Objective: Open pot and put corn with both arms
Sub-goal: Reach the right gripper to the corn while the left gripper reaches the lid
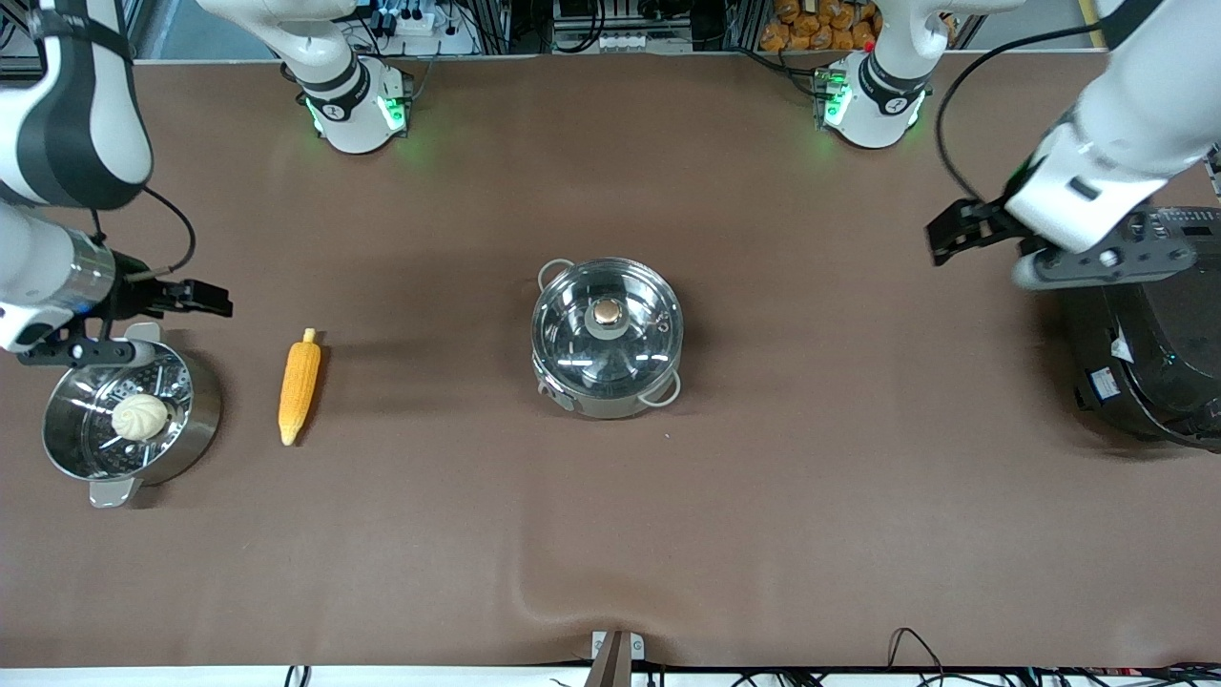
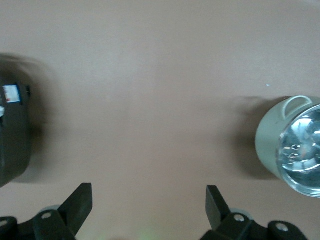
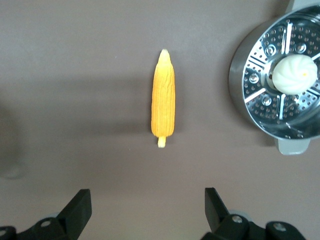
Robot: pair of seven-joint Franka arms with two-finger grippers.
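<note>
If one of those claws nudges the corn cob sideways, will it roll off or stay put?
The corn is rounded and lies flat on the cloth, so a sideways nudge would probably roll it. Its taper suggests it would curve rather than roll straight. It looks rigid, so it likely won't bend when lifted.

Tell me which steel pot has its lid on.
The pot at mid-table, under a glass lid. The steamer pot beside the corn is open, holding a bun.

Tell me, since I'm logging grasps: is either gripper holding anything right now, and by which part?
Nothing is held. The left gripper is open over bare table between the rice cooker and the pot; the right gripper is open, near the corn.
</note>
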